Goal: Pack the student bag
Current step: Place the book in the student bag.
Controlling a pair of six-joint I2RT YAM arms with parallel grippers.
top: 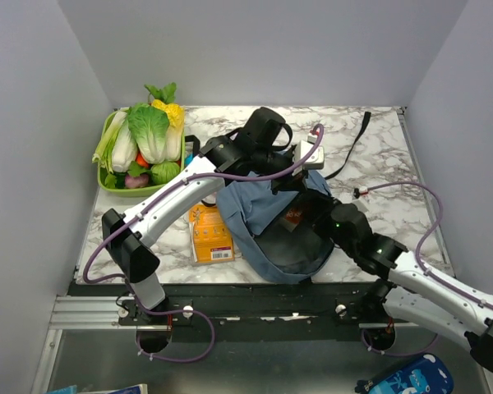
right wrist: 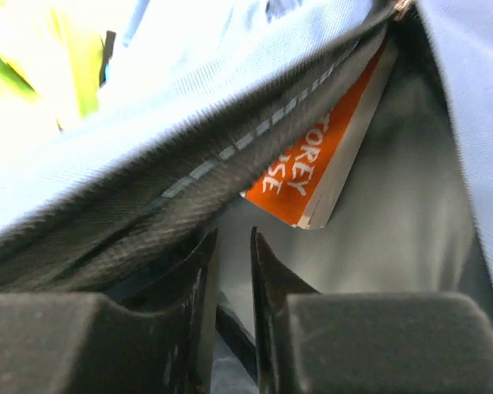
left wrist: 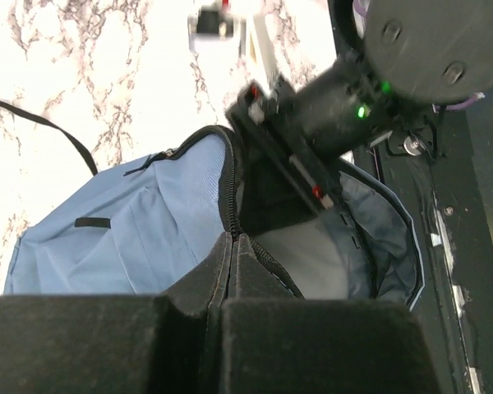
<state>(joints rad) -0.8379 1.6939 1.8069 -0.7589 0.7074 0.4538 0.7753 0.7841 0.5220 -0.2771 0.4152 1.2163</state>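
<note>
The dusty-blue student bag (top: 259, 217) lies open in the middle of the table. My left gripper (top: 300, 176) is shut on the bag's zipper rim (left wrist: 232, 238) and holds the opening up. My right gripper (top: 324, 220) is inside the opening, jaws a narrow gap apart with nothing between them (right wrist: 234, 242). An orange book (right wrist: 320, 156) stands inside the bag just beyond the right fingertips, and shows in the top view (top: 294, 217). A second orange book (top: 209, 234) lies flat on the table against the bag's left side.
A green basket of toy vegetables (top: 107, 182) stands at the back left. The bag's black straps (top: 357, 144) trail toward the back right. A small bright-blue printed pouch (top: 407, 379) lies below the table's front edge at the right. My right arm (left wrist: 345, 107) crosses the left wrist view.
</note>
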